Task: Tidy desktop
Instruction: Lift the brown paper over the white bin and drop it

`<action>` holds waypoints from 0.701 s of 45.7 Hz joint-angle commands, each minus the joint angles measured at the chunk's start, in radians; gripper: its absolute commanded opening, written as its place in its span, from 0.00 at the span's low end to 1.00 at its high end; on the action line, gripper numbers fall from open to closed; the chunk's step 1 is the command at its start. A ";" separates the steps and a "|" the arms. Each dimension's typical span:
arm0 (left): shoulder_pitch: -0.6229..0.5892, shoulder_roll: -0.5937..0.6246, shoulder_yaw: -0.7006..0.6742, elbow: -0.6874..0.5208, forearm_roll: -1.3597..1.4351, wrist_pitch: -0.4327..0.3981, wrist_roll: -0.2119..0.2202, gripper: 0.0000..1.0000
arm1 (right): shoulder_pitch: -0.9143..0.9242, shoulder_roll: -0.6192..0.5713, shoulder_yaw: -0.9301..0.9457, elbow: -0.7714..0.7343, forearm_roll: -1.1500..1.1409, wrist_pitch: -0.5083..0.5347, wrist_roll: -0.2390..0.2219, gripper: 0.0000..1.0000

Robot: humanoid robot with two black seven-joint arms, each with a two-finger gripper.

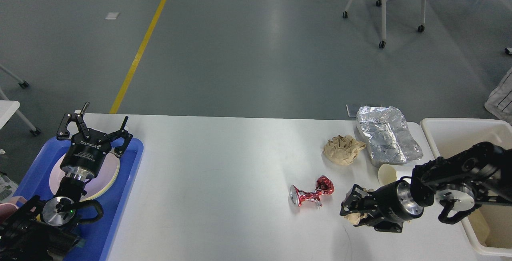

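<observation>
Right claw (352, 209) is closed around a crumpled tan paper wad (354, 217) above the tabletop (224, 165), just right of a crushed red can (312, 193). Left claw (93, 126) stands spread wide, empty, above the blue tray (132, 161). The tabletop spans mid-view.

the counter (224, 165) is plain glossy white, with a blue tray (120, 197) holding a pink plate (106, 179) at its left and a cream bin (452, 137) at its right. on it lie a tan paper wad (342, 149), silver foil (386, 135), a cream cup (386, 174) and a crushed red-and-silver can (312, 193). both arms are black with silver joints, and the grey floor (248, 41) carries a yellow line (142, 47).
</observation>
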 commanded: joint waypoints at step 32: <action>0.000 0.001 0.000 0.000 -0.001 0.000 -0.001 0.98 | 0.552 0.058 -0.157 0.035 -0.067 0.001 -0.003 0.00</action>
